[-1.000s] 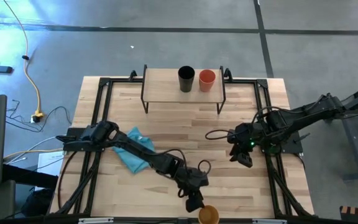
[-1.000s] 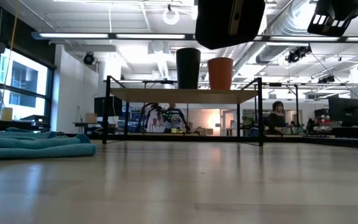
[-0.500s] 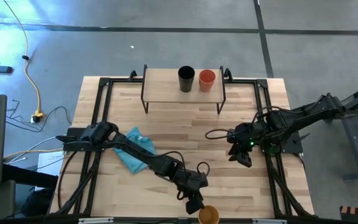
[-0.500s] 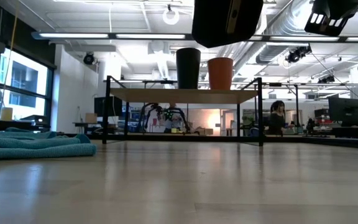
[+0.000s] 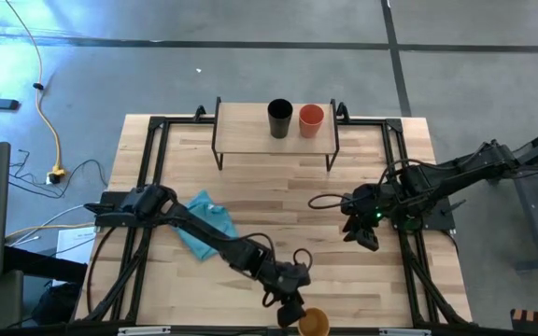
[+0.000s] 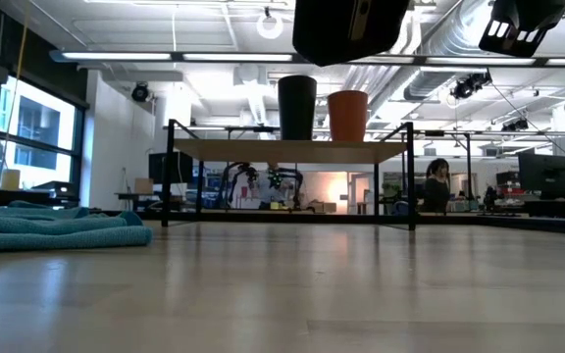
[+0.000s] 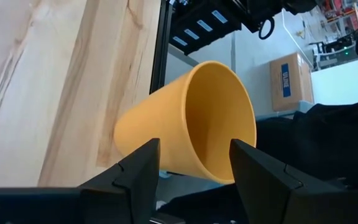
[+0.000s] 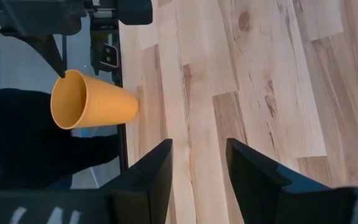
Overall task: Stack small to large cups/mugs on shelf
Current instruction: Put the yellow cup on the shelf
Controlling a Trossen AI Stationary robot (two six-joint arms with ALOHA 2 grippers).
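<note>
The yellow-orange cup (image 5: pixel 314 323) stands on its base at the table's near edge, mouth up; it also shows in the left wrist view (image 7: pixel 166 118) and the right wrist view (image 8: pixel 92 101). My left gripper (image 5: pixel 294 314) (image 7: pixel 194 144) is open right beside it, its fingers near the cup's rim; I cannot tell if they touch. The black cup (image 5: pixel 279 119) (image 6: pixel 296 106) and the red cup (image 5: pixel 311 120) (image 6: pixel 347 115) stand side by side on the shelf (image 5: pixel 250 131) (image 6: pixel 292 149). My right gripper (image 5: pixel 368 241) (image 8: pixel 197 146) hovers open over the table's right half.
A light blue cloth (image 5: pixel 204 224) (image 6: pixel 52 227) lies on the table's left half under my left arm. Black frame rails (image 5: pixel 152 187) run along the table's sides. Bare wood shows between the shelf and the two grippers. A person (image 6: pixel 436 186) sits in the room behind.
My left gripper has moved a little toward the table's near edge, closing in on the yellow-orange cup. The cups have stayed where they were.
</note>
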